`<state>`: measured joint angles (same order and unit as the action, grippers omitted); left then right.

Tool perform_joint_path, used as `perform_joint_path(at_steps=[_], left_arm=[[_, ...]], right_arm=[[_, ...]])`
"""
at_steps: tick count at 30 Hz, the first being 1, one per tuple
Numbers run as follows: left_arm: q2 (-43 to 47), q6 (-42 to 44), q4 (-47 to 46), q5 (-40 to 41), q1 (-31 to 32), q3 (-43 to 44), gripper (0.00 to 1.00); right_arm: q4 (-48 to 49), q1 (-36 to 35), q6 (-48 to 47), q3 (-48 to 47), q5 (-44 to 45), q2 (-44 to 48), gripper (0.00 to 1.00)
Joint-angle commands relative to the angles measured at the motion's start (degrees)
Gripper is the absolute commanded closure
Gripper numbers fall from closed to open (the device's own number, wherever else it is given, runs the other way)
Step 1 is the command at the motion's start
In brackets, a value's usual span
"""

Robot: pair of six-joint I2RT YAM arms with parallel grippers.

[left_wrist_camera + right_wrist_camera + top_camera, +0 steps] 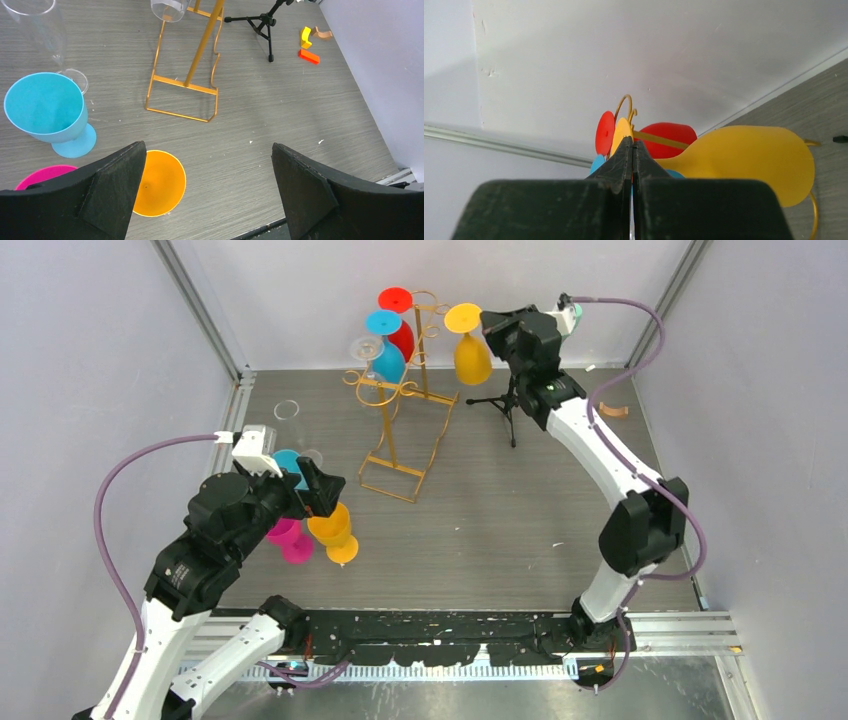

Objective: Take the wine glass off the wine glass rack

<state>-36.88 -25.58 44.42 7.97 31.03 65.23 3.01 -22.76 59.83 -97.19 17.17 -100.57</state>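
The gold wire wine glass rack stands at the back middle of the table, its base also in the left wrist view. A red glass, a blue one and a clear one hang on it upside down. My right gripper is shut on the edge of the foot of a yellow wine glass, held upside down just right of the rack's arm. In the right wrist view the yellow bowl sits right of the shut fingers. My left gripper hangs open over the front left.
On the table by the left gripper stand an orange glass, a blue glass, a pink one and a clear one. A black tripod stands under the right arm. Small coloured blocks lie at the far right.
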Motion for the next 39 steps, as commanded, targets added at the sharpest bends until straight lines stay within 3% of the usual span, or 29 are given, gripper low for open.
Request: perform_joint_path(at_steps=[1, 9, 15, 23, 31, 39], left_arm=[[0.48, -1.73, -1.14, 0.59, 0.18, 1.28, 0.0], [0.79, -6.73, -1.62, -2.59, 0.18, -1.3, 0.0], [-2.99, -16.48, -5.38, -13.21, 0.17, -4.8, 0.0], [-7.28, -30.27, -24.4, -26.19, 0.18, -14.52, 0.0], [-12.29, -41.78, -43.31, -30.95, 0.18, -20.92, 0.0], [-18.65, -52.74, -51.39, -33.02, 1.24, -21.93, 0.0]], right_arm=[[6.73, -0.34, 2.95, 8.82, -3.2, 10.16, 1.0], [9.52, -0.31, 8.5, 29.51, -12.06, 28.08, 1.0], [9.36, 0.76, 18.72, 40.81, -19.36, 40.02, 1.0], [11.9, 1.24, 32.19, 49.41, -25.17, 52.24, 1.0], [14.33, 1.23, 38.72, 59.35, -25.91, 61.66, 1.0], [19.17, 1.23, 46.75, 67.94, -25.92, 67.16, 1.0]])
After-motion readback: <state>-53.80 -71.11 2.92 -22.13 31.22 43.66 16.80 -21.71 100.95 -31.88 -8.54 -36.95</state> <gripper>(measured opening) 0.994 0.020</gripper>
